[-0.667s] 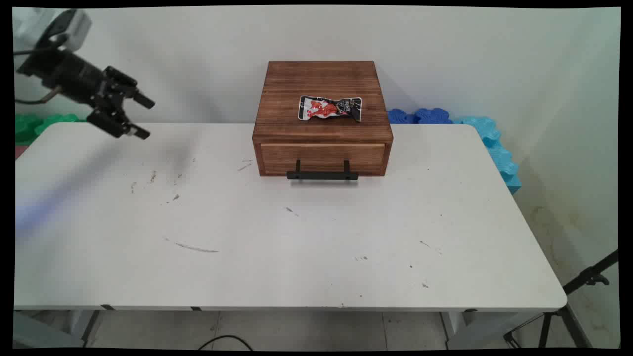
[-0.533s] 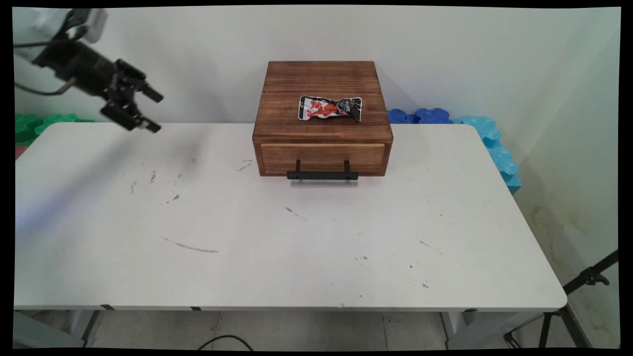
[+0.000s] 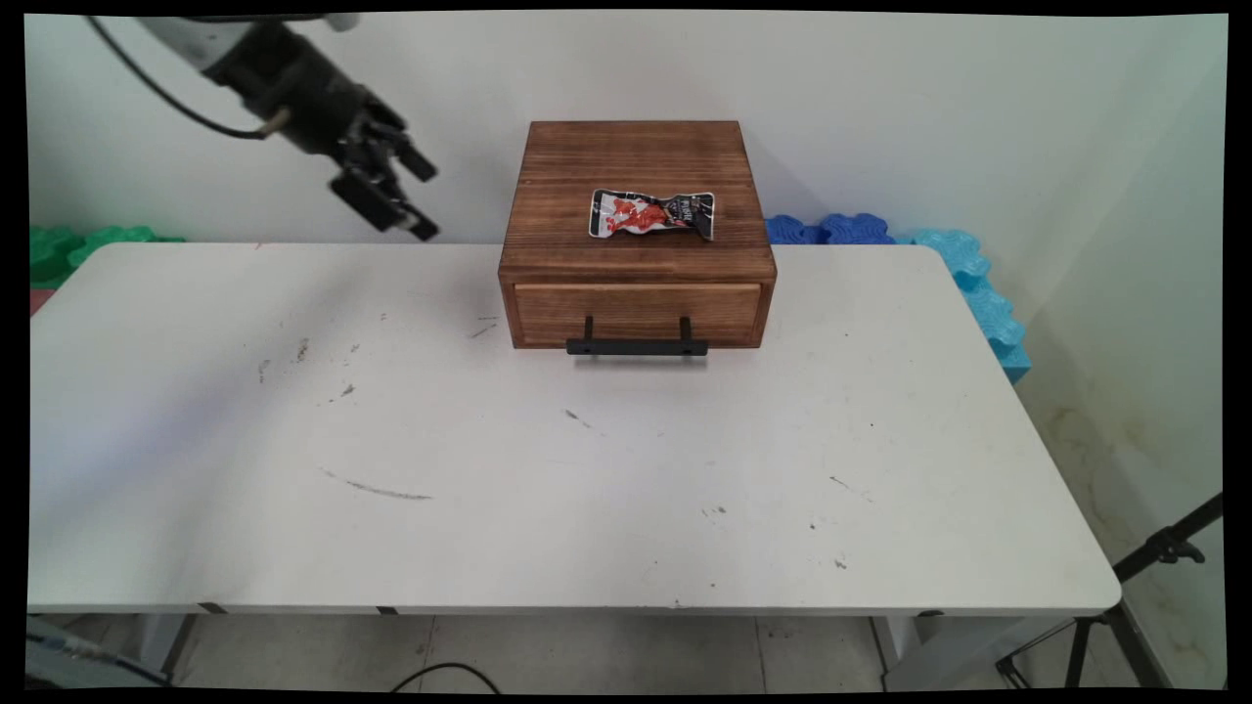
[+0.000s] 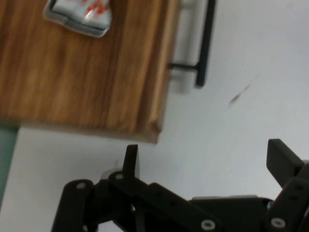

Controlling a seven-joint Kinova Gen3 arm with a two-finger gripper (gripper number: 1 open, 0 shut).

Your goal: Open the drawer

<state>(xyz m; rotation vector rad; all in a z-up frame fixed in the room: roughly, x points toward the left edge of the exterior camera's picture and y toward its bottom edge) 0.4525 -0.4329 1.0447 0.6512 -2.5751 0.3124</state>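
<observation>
My black gripper (image 3: 423, 200) hangs open in the air above the table's far left part, a short way left of the wooden drawer box (image 3: 638, 264). Nothing is between its fingers. A silver and red snack packet (image 3: 651, 213) lies flat on top of the box. The drawer is shut, with its black bar handle (image 3: 638, 346) facing the near side. In the hand view the gripper (image 4: 205, 162) stands open over the white table, with the box's corner (image 4: 87, 72), the packet's end (image 4: 79, 14) and the handle (image 4: 203, 43) above it.
Green foam blocks (image 3: 83, 244) lie behind the table's far left corner, blue foam blocks (image 3: 910, 244) behind its far right. A black tripod leg (image 3: 1144, 577) stands at the lower right, off the white table (image 3: 587, 469).
The gripper has moved to the right and upward, from the far left edge toward the wooden box, staying open. The box and packet have not moved.
</observation>
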